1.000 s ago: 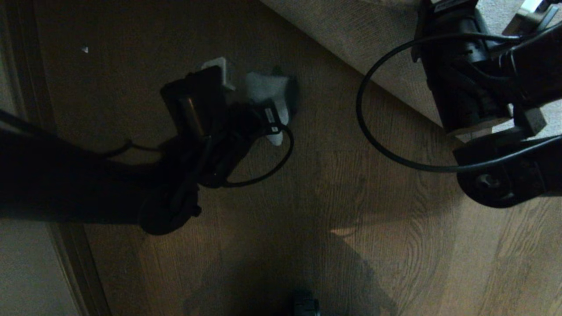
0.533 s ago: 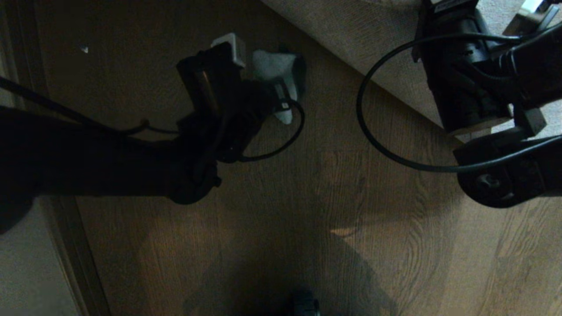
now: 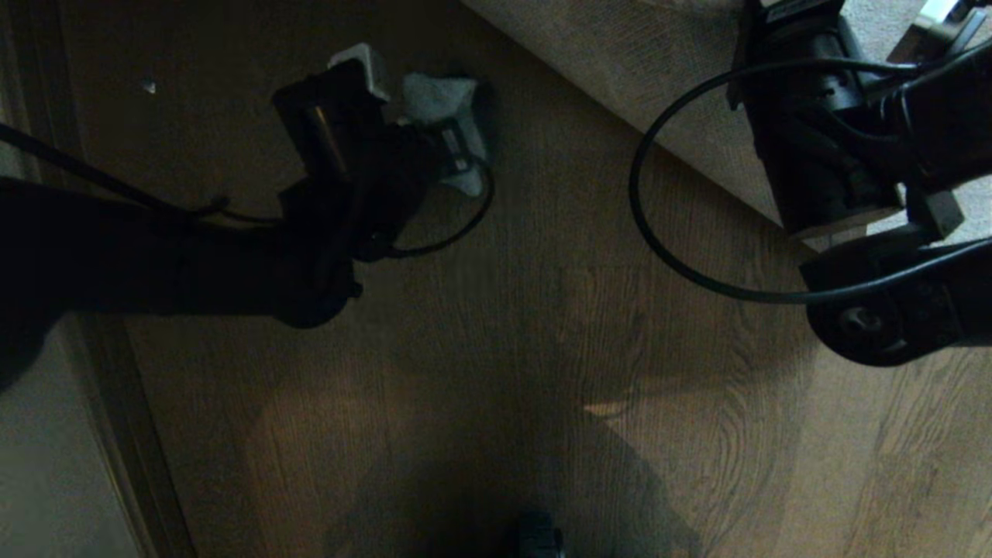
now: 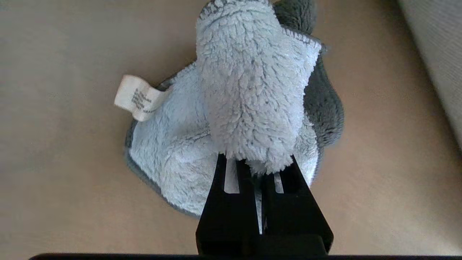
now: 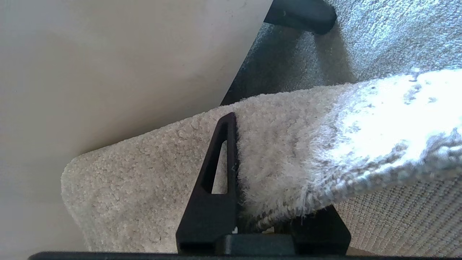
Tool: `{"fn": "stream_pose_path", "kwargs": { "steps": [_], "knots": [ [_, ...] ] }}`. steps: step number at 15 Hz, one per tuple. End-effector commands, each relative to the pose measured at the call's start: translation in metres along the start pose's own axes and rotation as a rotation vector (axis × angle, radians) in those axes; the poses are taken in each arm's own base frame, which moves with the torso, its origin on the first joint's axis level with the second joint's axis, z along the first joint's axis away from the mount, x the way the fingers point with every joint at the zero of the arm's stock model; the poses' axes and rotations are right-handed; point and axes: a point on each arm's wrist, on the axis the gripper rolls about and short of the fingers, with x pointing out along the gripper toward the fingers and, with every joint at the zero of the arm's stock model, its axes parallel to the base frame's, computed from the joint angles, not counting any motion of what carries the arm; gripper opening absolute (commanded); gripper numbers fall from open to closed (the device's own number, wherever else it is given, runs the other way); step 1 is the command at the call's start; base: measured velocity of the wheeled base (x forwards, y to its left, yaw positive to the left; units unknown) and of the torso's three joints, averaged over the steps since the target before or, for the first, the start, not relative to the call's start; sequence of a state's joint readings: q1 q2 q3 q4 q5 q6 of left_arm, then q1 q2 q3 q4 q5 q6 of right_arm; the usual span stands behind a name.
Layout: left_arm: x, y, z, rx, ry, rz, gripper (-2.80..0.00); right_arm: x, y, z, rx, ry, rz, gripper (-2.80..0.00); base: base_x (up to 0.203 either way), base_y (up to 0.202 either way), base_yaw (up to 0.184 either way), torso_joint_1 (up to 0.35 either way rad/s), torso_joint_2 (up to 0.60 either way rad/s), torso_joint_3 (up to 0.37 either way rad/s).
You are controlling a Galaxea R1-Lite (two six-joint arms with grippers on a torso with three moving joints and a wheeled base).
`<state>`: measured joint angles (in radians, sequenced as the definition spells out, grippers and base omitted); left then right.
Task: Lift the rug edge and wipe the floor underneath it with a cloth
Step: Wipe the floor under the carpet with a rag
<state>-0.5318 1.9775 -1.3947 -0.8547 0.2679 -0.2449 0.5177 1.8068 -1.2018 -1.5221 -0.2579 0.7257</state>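
Rug (image 5: 274,151) edge is raised off the floor (image 3: 542,349) at the upper right of the head view, where its beige woven backing (image 3: 620,54) faces the camera as a sloping sheet. The right gripper (image 5: 274,202) is clamped on that edge: in the right wrist view one black finger (image 5: 216,173) lies against the plush light grey pile and the other sits under the woven underside, with the rug pinched between them. Beyond the lifted fold more of the rug lies flat, with a dark furniture foot (image 5: 299,12) standing on it, and a pale wall (image 5: 108,72) fills the other side of that view.

On the brown wood-grain planks exposed near the lifted edge, the left gripper (image 4: 258,169) presses the cloth (image 4: 249,97) to the floor. Its fingers are together, pinching a bunched fold of the pale grey-blue fleece, while the rest of the rag spreads on the planks around the fingertips. A white care label (image 4: 137,97) sticks out from one side of the cloth, and a darker grey side shows at its far rim. In the head view the cloth (image 3: 446,105) peeks out past the dark left arm (image 3: 155,248), close to the rug's lifted backing but not touching it. A dark baseboard strip (image 3: 132,434) runs along the left side.
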Motion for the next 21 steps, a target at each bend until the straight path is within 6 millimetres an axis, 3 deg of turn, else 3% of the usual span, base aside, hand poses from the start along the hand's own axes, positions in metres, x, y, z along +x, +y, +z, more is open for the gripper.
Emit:
{"fn": "stream_pose_path", "kwargs": {
  "steps": [1,8,13,16,21],
  "knots": [
    [0.001,0.016,0.016,0.006,-0.038,0.040,-2.80,0.000,0.002,0.002,0.018,-0.033,0.028,-2.80,0.000,0.000,0.000,0.000,0.00,0.000],
    [-0.013,0.046,0.056,0.024,-0.097,0.119,-2.80,0.000,0.000,-0.001,0.019,-0.027,0.026,-2.80,0.000,0.000,0.000,0.000,0.00,0.000],
    [-0.053,0.045,0.044,0.038,-0.002,0.129,-2.80,0.000,0.001,0.000,0.019,-0.027,0.026,-2.80,0.000,0.000,0.000,0.000,0.00,0.000],
    [-0.085,0.023,0.025,0.035,0.094,0.066,-2.80,0.000,0.002,0.002,0.021,-0.030,0.029,-2.80,0.000,0.000,0.000,0.000,0.00,0.000],
    [-0.106,-0.030,-0.008,0.022,0.206,-0.072,-2.80,0.000,0.003,0.003,0.020,-0.033,0.031,-2.80,0.000,0.000,0.000,0.000,0.00,0.000]
  ]
}}
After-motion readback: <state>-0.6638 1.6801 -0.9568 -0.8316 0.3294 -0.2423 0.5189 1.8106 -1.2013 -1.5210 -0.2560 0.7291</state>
